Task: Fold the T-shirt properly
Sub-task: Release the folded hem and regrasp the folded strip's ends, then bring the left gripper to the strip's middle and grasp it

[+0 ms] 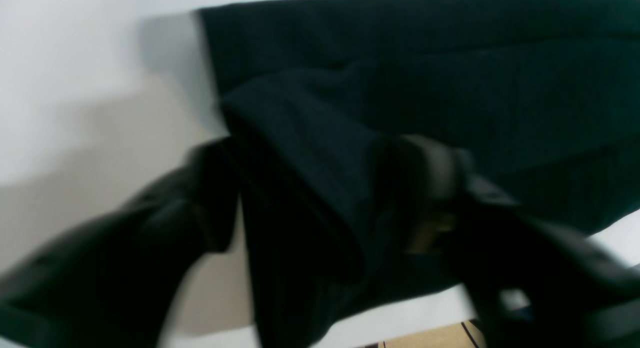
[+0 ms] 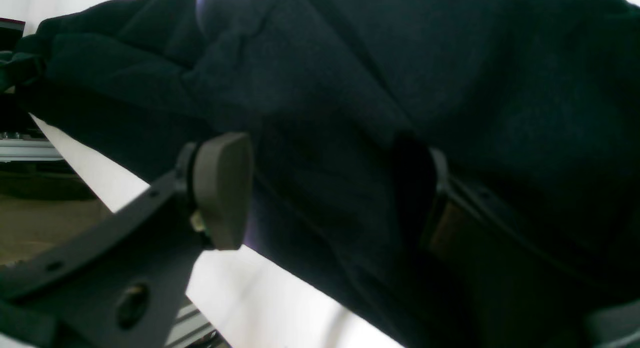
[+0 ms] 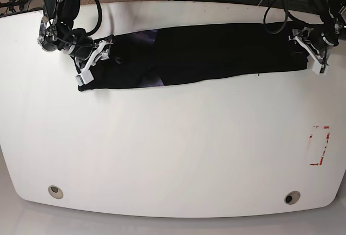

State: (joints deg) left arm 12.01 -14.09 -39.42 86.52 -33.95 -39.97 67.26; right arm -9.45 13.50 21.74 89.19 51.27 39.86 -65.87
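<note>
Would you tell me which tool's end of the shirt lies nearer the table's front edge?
The right tool's end of the T-shirt; it sags lower.

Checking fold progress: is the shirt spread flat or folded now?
Folded. The shirt lies as a narrow band across the table, with the left claw and right claw at opposite ends.

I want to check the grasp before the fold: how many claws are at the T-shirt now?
2. The right claw is at one end of the T-shirt, on the base view's left; the left claw is at the opposite end, with cloth between its fingers.
</note>
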